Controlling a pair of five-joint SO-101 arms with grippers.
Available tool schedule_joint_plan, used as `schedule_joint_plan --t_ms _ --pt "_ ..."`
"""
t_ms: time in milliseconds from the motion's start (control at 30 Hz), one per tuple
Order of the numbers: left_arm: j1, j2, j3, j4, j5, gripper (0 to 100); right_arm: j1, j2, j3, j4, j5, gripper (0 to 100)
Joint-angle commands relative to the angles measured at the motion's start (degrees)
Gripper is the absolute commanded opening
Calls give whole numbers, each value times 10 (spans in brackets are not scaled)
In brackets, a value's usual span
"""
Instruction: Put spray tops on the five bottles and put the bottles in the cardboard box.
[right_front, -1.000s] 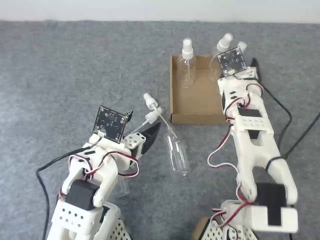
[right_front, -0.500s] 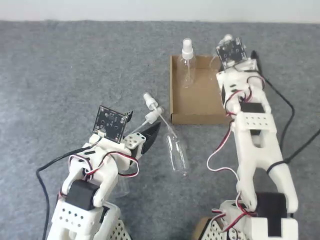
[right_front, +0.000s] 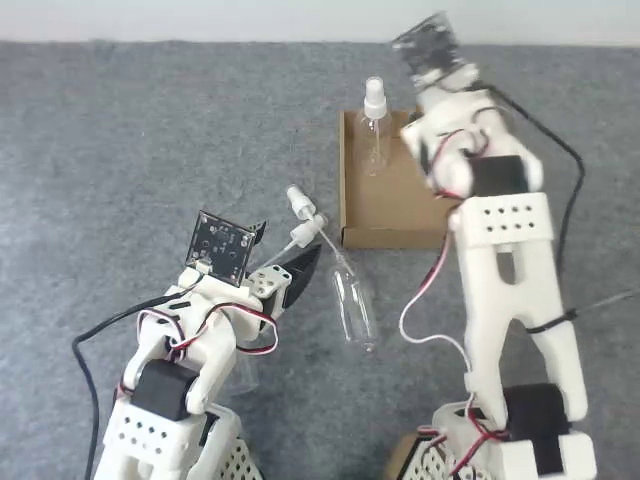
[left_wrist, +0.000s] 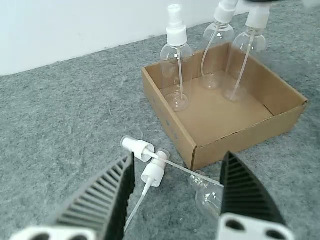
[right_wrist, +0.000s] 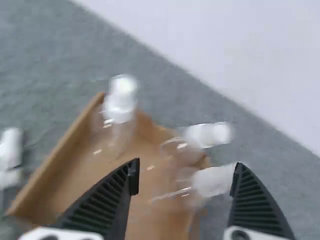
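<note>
- Cardboard box (right_front: 390, 238) sits at about 1 o'clock on the grey desk (right_front: 150, 130)
- Three capped bottles stand inside: first bottle (left_wrist: 176, 70) in the box's 11 o'clock corner, second bottle (left_wrist: 215, 50) and third bottle (left_wrist: 245, 60) toward 1 o'clock
- A lying bottle (right_front: 353, 305) rests on the desk at about 7 o'clock from the box, seemingly uncapped
- One spray top (right_front: 300, 200) and the other spray top (right_front: 312, 230) lie loose at 11 o'clock from it
- Left hand (left_wrist: 180, 156) hovers over them, jaws apart, empty
- Right hand (right_wrist: 185, 165) is above the box, jaws apart, empty
- Roughly three of five look done; a fifth bottle I cannot make out
</note>
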Motion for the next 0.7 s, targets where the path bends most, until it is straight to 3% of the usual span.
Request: schedule_joint_plan --t_ms 0,167,300,433,667 --pt "-55 -4 -32 -6 -4 231 -77 -36 -46 148 2 242" --pt "-236 -3 -104 76 -59 224 -155 -30 -46 327 2 242" --pt "-318 -3 -122 126 -104 225 -238 -25 -18 408 -37 242" --pt "-366 12 -120 136 -109 225 -290 -19 40 376 -97 242" --pt "-386 190 -166 132 -126 225 -296 -22 177 240 -164 246"
